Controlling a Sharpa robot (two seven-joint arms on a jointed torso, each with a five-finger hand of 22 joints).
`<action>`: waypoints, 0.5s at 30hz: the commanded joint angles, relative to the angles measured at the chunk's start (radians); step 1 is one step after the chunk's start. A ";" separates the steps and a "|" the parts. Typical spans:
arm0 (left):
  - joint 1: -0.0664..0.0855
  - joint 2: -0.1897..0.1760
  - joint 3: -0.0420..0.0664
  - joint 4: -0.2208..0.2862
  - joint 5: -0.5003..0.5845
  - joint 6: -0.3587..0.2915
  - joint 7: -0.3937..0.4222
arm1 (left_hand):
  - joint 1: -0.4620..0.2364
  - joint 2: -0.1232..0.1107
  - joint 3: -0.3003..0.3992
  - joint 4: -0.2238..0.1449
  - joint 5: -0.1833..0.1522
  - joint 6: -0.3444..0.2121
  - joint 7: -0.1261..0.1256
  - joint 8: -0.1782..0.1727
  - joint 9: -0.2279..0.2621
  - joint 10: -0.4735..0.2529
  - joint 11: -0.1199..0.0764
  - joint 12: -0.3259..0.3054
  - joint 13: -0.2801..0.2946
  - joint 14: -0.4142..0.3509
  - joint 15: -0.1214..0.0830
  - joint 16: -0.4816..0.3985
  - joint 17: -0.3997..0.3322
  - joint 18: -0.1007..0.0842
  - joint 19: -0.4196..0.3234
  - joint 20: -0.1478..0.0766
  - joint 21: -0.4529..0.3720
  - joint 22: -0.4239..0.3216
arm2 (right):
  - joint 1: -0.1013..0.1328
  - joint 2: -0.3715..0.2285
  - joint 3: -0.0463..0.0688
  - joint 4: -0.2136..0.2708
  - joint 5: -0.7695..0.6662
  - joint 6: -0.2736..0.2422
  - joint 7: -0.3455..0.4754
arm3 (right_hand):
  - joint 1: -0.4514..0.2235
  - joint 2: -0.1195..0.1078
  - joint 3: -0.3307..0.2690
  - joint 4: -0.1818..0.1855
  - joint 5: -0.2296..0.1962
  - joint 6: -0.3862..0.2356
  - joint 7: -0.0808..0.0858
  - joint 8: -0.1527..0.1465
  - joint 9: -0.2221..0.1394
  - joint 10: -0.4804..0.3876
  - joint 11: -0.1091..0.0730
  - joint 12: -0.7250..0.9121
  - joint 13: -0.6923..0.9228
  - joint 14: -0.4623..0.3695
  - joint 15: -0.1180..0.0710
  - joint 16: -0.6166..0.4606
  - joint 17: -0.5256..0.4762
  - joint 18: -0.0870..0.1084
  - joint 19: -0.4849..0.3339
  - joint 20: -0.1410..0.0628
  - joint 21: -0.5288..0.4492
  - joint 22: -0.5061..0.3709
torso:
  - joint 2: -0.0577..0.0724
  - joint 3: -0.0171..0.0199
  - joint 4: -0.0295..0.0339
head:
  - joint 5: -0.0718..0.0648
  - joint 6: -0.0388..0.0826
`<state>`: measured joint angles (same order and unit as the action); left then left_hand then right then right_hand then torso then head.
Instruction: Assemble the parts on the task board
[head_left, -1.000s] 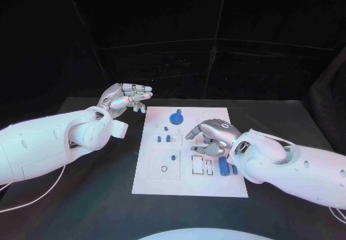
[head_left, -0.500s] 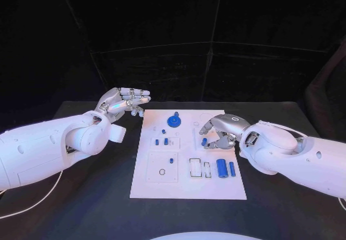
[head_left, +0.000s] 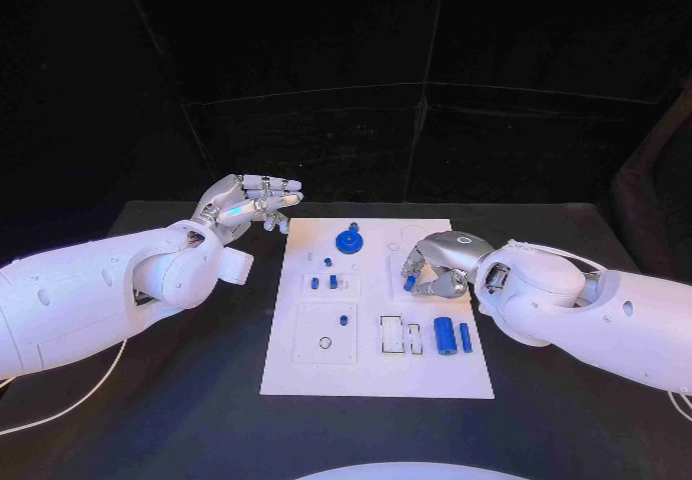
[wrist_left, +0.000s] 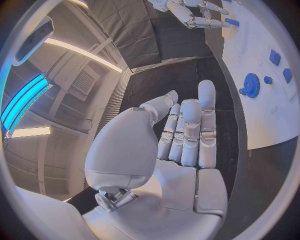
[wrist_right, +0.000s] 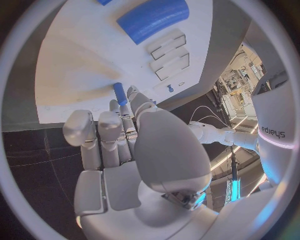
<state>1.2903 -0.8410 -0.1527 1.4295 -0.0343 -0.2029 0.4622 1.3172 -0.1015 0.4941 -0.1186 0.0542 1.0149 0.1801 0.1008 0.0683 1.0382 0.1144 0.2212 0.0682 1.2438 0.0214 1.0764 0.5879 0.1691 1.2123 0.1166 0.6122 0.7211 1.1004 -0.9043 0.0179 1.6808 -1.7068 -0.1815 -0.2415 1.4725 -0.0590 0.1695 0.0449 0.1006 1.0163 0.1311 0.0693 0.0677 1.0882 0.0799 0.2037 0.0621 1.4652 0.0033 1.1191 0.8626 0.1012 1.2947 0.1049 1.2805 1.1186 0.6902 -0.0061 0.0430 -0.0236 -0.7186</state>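
R hand (head_left: 433, 268) over task board (head_left: 378, 375) right-centre, fingertips around small blue peg (wrist_right: 119, 93), not yet closed on it, prob. about to grasp it. L hand (head_left: 248, 203) holds nothing, fingers loosely curled, off board's far-left corner, clear of work.

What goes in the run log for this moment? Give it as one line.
left hand: raised off the board, holds nothing | right hand: closing in on small blue peg on task board | blue gear: on board

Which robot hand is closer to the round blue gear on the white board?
Left, narrowly. The left hand hovers off the white task board, beside the round blue gear; the right hand is over the board's right side.
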 joint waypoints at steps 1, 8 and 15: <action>0.002 0.001 0.001 0.000 0.003 0.012 0.003 | 0.004 0.004 0.000 -0.004 0.001 0.003 0.002 0.001 -0.002 0.000 0.000 0.004 -0.002 -0.006 -0.001 -0.007 -0.001 0.014 -0.005 -0.001 -0.005 -0.001 | 0.002 0.007 0.001 -0.007 -0.018 0.054 -0.007 | 0.003 0.013 0.023 0.002 -0.009 0.015 0.002 0.003 0.002 0.027 -0.005 -0.009 -0.001 0.010 -0.012 0.020 0.025 -0.005 0.016 -0.003 0.016 0.022 | -0.001 0.0005 -0.0004 | -0.001 -0.001; 0.002 0.001 0.001 -0.001 0.003 0.012 0.003 | 0.004 0.004 0.000 -0.004 0.001 0.003 0.002 0.001 -0.002 0.000 0.000 0.004 -0.002 -0.006 -0.001 -0.007 -0.001 0.014 -0.005 -0.001 -0.005 -0.001 | 0.002 0.023 0.000 -0.021 -0.019 0.063 -0.005 | 0.002 0.013 0.080 0.008 -0.028 0.053 0.000 0.008 0.003 0.077 -0.011 -0.038 0.000 0.015 -0.016 0.051 0.058 -0.013 0.036 -0.008 0.043 0.059 | 0.000 0.0010 -0.0014 | 0.000 -0.005; 0.002 0.001 0.001 -0.001 0.003 0.012 0.002 | 0.003 0.005 0.000 -0.003 0.001 0.005 0.002 0.002 -0.001 0.002 0.000 0.006 -0.001 -0.007 -0.001 -0.007 -0.002 0.014 -0.006 -0.001 -0.006 -0.001 | 0.002 0.035 0.000 -0.034 -0.036 0.033 -0.018 | -0.002 0.006 0.142 0.008 -0.043 0.074 0.001 0.003 0.002 0.106 -0.011 -0.073 0.000 0.015 -0.017 0.068 0.073 -0.016 0.044 -0.009 0.059 0.080 | -0.001 0.0004 -0.0007 | -0.001 -0.007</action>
<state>1.2903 -0.8410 -0.1527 1.4278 -0.0342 -0.2019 0.4610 1.3172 -0.1015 0.4941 -0.1187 0.0541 1.0149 0.1800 0.1008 0.0683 1.0382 0.1144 0.2212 0.0682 1.2439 0.0214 1.0723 0.5870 0.1691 1.2123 0.1166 0.6122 0.7213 1.1016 -0.8705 0.0189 1.6477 -1.7230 -0.1433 -0.2482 1.4778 -0.0537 0.3072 0.0532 0.0613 1.0839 0.1298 0.0732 0.0691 1.1866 0.0697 0.1338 0.0619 1.4684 -0.0075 1.1816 0.9346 0.1012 1.3337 0.0946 1.3346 1.1972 0.6901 -0.0054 0.0420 -0.0233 -0.7241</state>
